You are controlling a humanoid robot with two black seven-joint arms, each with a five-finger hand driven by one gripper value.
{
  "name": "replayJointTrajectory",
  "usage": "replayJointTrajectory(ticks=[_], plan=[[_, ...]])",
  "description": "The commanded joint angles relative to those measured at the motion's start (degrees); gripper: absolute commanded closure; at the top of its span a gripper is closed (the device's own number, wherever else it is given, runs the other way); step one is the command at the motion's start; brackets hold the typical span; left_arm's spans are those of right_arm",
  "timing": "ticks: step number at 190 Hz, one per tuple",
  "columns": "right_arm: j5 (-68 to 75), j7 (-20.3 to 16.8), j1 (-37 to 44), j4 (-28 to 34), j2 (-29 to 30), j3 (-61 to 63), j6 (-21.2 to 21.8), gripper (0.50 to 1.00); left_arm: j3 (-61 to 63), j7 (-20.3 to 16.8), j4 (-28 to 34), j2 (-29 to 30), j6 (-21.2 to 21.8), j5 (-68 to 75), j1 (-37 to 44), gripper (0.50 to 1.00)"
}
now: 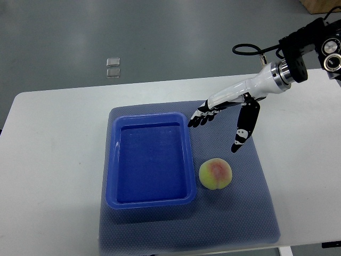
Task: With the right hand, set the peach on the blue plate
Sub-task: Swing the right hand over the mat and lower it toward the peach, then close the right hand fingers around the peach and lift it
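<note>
A yellow-pink peach (216,174) lies on the blue-grey mat, just right of the blue plate (113,160), which is a deep rectangular tray with nothing in it. My right hand (218,128) comes in from the upper right and hovers above the mat, beyond the peach and apart from it. Its fingers (201,117) are spread and point toward the tray's far right corner, the thumb (240,140) pointing down toward the peach. It holds nothing. The left arm does not show.
The blue-grey mat (250,213) covers the middle of a white table (53,160). Grey floor lies beyond the table's far edge, with two small clear squares (112,67) on it. A black cable (250,50) loops by my right wrist.
</note>
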Motion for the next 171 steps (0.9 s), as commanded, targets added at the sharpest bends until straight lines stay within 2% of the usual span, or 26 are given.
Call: replayJointTrajectory(ticks=[1, 7, 8, 14, 50, 73, 99, 101, 109, 143, 150, 171], plan=[[0.4, -0.1, -2.1, 0.6, 0.0, -0.1, -6.3, 0.57, 0.0, 0.0, 0.0, 0.0, -0.4, 0.0, 0.0, 0.5], [0.4, -0.1, -2.1, 0.6, 0.0, -0.1, -6.3, 0.57, 0.0, 0.0, 0.0, 0.0, -0.4, 0.0, 0.0, 0.5], [0.4, -0.2, -3.0, 0.7, 0.1, -0.1, -8.4, 0.57, 0.0, 0.0, 0.1, 0.0, -0.4, 0.0, 0.0, 0.5], [0.4, -0.2, -3.7, 0.8, 0.1, -0.1, -9.4, 0.57, 0.0, 0.0, 0.1, 0.0, -0.4, 0.0, 0.0, 0.5], [0.4, -0.2, -6.6, 1.9, -0.4, 0.0, -10.5, 0.57, 0.0, 0.0, 0.4, 0.0, -0.4, 0.0, 0.0, 0.5], [0.4, -0.2, -11.9, 1.9, -0.4, 0.5, -13.2, 0.57, 0.0, 0.0, 0.4, 0.0, -0.4, 0.0, 0.0, 0.5], [0.3, -0.2, -14.3, 1.9, -0.4, 0.8, -13.5, 0.57, 0.0, 0.0, 0.5, 0.0, -0.4, 0.0, 0.0, 0.5], [0.2, -0.2, -15.8, 1.8, -0.3, 1.0, -14.9, 0.57, 0.1, 0.0, 0.5, 0.0, -0.4, 0.0, 0.0, 0.5], [0.0, -0.2, -16.8, 1.8, -0.2, 1.0, -16.1, 0.57, 0.1, 0.1, 0.5, 0.0, -0.4, 0.0, 0.0, 0.5], [-0.6, -0.3, -19.6, 1.3, -0.1, 1.0, -16.8, 0.568, 0.0, 0.4, 0.5, 0.0, -0.4, 0.0, 0.0, 0.5], [-1.1, -0.3, -21.1, 0.6, 0.0, 1.3, -17.1, 0.57, 0.0, 1.9, 0.6, 0.0, -0.4, 0.0, 0.0, 0.5], [-1.4, -0.2, -23.5, -0.4, 0.4, 2.3, -17.9, 0.568, 0.0, 2.8, 0.6, 0.0, -0.4, 0.0, 0.0, 0.5]])
